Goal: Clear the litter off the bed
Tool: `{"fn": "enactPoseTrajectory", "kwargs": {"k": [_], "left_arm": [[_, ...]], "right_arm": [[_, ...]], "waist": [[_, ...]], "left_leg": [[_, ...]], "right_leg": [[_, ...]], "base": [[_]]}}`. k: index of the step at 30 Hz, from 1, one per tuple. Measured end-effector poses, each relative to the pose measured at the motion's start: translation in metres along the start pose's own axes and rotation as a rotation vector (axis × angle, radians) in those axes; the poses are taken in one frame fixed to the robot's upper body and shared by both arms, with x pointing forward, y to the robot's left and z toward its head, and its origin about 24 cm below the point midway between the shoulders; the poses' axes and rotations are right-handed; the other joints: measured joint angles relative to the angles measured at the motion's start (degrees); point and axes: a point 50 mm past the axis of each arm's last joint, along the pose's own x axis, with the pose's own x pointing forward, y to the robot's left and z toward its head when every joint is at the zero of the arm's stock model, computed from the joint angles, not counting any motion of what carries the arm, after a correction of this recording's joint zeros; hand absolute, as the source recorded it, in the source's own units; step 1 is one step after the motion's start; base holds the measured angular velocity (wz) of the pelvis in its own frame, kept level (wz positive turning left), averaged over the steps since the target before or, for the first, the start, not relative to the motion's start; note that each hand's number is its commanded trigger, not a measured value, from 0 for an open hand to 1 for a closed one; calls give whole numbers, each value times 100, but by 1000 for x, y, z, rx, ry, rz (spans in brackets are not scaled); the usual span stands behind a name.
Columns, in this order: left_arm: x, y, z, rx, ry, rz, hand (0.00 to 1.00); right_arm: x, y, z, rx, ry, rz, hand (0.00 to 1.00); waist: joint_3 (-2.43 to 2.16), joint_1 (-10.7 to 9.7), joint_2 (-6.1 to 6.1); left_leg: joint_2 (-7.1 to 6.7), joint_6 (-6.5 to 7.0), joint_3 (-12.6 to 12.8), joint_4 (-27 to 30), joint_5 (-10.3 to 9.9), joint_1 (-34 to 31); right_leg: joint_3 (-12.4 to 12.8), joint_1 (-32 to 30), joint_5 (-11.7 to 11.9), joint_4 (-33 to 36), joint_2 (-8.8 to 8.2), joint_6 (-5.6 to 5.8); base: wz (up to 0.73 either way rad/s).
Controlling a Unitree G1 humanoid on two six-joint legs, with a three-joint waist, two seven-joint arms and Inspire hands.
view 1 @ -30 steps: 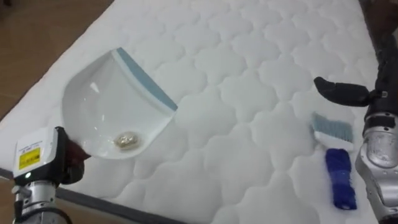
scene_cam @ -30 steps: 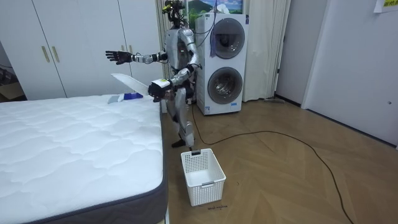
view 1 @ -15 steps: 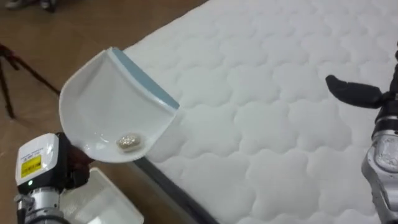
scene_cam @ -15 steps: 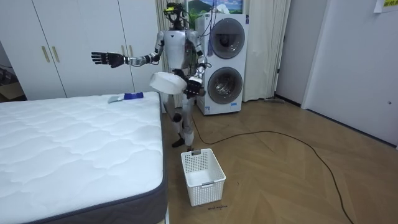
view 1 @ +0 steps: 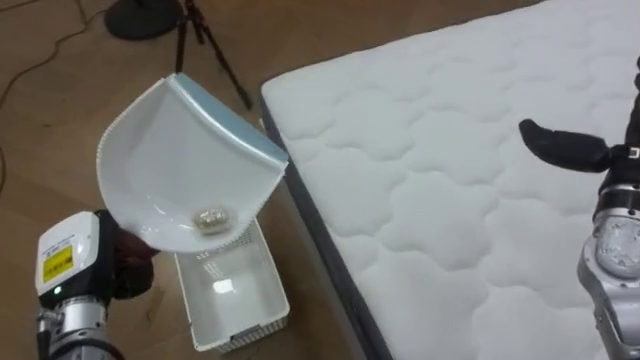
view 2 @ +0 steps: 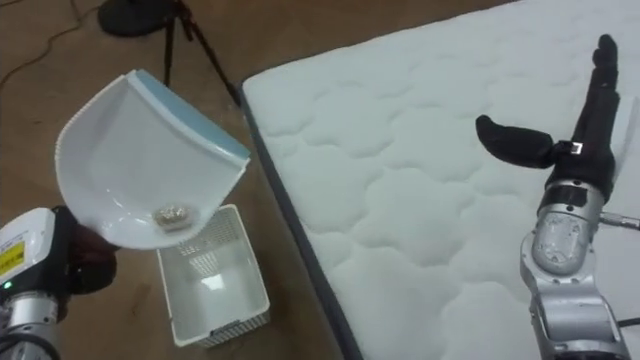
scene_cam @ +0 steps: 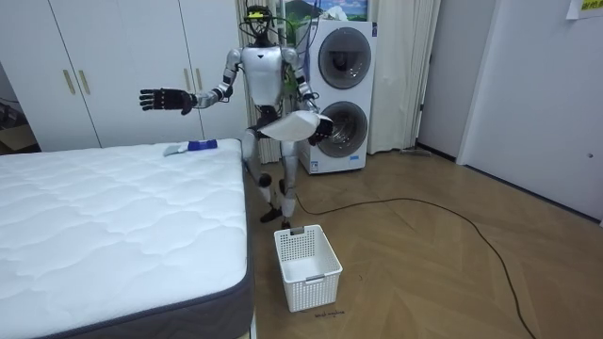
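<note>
A white dustpan (view 1: 185,160) with a pale blue front edge is tilted up in the air, and my left hand (view 1: 125,268) is shut on its hidden handle. A small crumpled bit of rubbish (view 1: 210,218) lies in its low back corner. The pan hangs over the floor, well above and short of a white plastic basket (view 1: 230,300) beside the bed. My right hand (view 2: 590,100) is held open above the white quilted mattress (view 1: 450,200), touching nothing. A blue brush (scene_cam: 188,146) lies on the bed's far corner. I stand at that corner, facing out towards the basket (scene_cam: 306,266).
A dark tripod stand (view 1: 190,15) is on the wooden floor beyond the basket. Stacked washing machines (scene_cam: 339,94) are behind me and white wardrobes (scene_cam: 113,66) line the wall. A black cable (scene_cam: 443,212) crosses the floor.
I have turned from the bed towards the floor. The dustpan swung with my left hand off the mattress to over the floor, short of the basket. My right hand stayed raised over the bed.
</note>
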Motion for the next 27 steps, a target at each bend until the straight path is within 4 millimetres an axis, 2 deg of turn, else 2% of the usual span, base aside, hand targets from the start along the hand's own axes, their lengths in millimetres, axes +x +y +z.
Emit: {"fn": "enactPoseTrajectory", "kwargs": {"k": [2, 3, 4, 5, 6, 7, 8, 10, 11, 12, 13, 14, 15, 16, 17, 18, 19, 20, 21, 22, 24, 27], "left_arm": [[1, 1, 1, 5, -8, 3, 100], [3, 1, 4, 2, -21, 7, 100], [5, 1, 7, -7, -31, 12, 100], [6, 2, 9, -15, -34, 18, 100], [7, 3, 10, -21, -35, 27, 100], [8, 4, 11, -25, -37, 31, 100], [9, 5, 11, -34, -36, 33, 100], [14, 7, 18, -51, -57, 43, 100], [15, 7, 20, -55, -63, 43, 100], [17, 7, 23, -60, -78, 45, 100], [17, 8, 25, -63, -95, 46, 100], [17, 8, 26, -66, -102, 45, 100], [17, 6, 28, -73, -116, 37, 100], [16, 4, 28, -87, -118, 22, 100], [16, 3, 28, -92, -115, 19, 100], [15, 3, 26, -95, -107, 14, 100], [16, 4, 24, -86, -101, 14, 100], [17, 5, 23, -81, -102, 15, 100], [17, 5, 22, -77, -101, 14, 100], [17, 6, 22, -75, -101, 14, 100], [18, 8, 20, -62, -104, 13, 100], [19, 10, 13, -23, -102, 2, 100]], "right_arm": [[-1, 5, 1, -2, -5, 19, 0], [-1, 5, 1, -11, -9, 21, 0], [-1, 5, 1, -19, -14, 18, 0], [-1, 5, 2, -18, -19, 16, 0], [0, 8, 5, -22, -32, 23, 0], [-2, 12, 5, -32, -35, 32, 0], [-3, 14, 5, -34, -36, 36, 0], [-5, 15, 2, -33, -27, 20, 0], [-6, 14, 2, -31, -24, 15, 0], [-6, 13, 2, -29, -22, 10, 0], [-6, 13, 1, -31, -21, 9, 0], [-5, 12, 1, -33, -22, 10, 0], [-7, 11, -1, -39, -17, 16, 0], [-11, 11, -5, -45, 2, 39, 0], [-12, 13, -7, -46, 8, 54, 0], [-16, 17, -9, -53, 16, 98, 0], [-18, 21, -10, -58, 20, 147, 0], [-19, 22, -11, -60, 20, 163, 0], [-19, 22, -11, -63, 19, 181, 0], [-19, 23, -10, -70, 15, 192, 0], [-21, 26, -13, -72, 25, 208, 0], [-25, 28, -18, -75, 48, 226, 0]], "waist": [[-12, -5, 18], [-23, -5, 39], [-27, -67, 111], [-21, -69, 152], [-7, -59, 242], [-15, -122, 266], [-12, -175, 267], [-5, -287, 265], [-5, -339, 262], [-5, -418, 214], [-10, -441, 130], [-5, -457, 83], [6, -465, 47], [15, -312, 28], [30, -276, 30], [55, -225, 52], [44, -239, 13], [43, -251, -6], [34, -249, -30], [37, -200, -25], [44, -167, -11], [74, -172, 33]], "left_leg": [[-110, 23, -225, -177, 99, 7], [-189, 38, -454, -314, 187, 12], [-198, 60, -844, -423, 295, 18], [-216, 87, -1078, -498, 325, -12], [-261, 71, -1516, -634, 424, -56], [-397, 64, -2021, -749, 561, -62], [-469, 66, -2295, -775, 616, -63], [-714, 19, -3214, -749, 752, -62], [-786, 12, -3426, -723, 762, -64], [-923, -28, -3713, -672, 788, -69], [-1011, -104, -3697, -615, 834, -114], [-961, -99, -3472, -524, 816, -164], [-651, -129, -2637, 39, 387, -268], [-341, -227, -2144, 445, -78, -256], [-265, -288, -2020, 519, -183, -275], [-327, -270, -2186, 566, -284, -314], [-442, -274, -2393, 539, -276, -349], [-505, -278, -2484, 521, -265, -367], [-585, -204, -2564, 449, -213, -366], [-628, -117, -2634, 440, -207, -376], [-676, 50, -2778, 439, -181, -372], [-701, 60, -2970, 409, -186, -352]], "right_leg": [[-53, -38, 11, 173, -37, 0], [93, -189, 18, 548, -109, -12], [551, -473, -27, 924, -129, -147], [993, -644, -94, 885, -21, -228], [1635, -956, -157, 731, 227, -315], [2027, -1183, -142, 548, 333, -337], [2195, -1290, -124, 463, 361, -333], [2920, -1621, 185, 246, 467, -268], [3065, -1666, 303, 186, 487, -244], [3291, -1690, 476, 187, 510, -233], [3168, -1675, 614, 206, 438, -306], [2887, -1665, 688, 219, 285, -316], [2452, -1609, 708, 288, 102, -280], [2398, -1553, 678, 303, 80, -236], [2373, -1528, 664, 324, 75, -213], [2447, -1501, 649, 321, 128, -185], [2617, -1500, 662, 225, 204, -177], [2718, -1497, 693, 165, 247, -148], [2891, -1485, 722, 91, 302, -133], [2966, -1472, 777, 61, 369, -140], [3009, -1440, 788, 96, 385, -132], [3220, -1629, 803, 159, 409, -94]], "base": [[48], [72], [68], [54], [49], [57], [83], [101], [118], [123], [118], [99], [65], [50], [32], [46], [56], [66], [53], [43], [38], [36]]}}
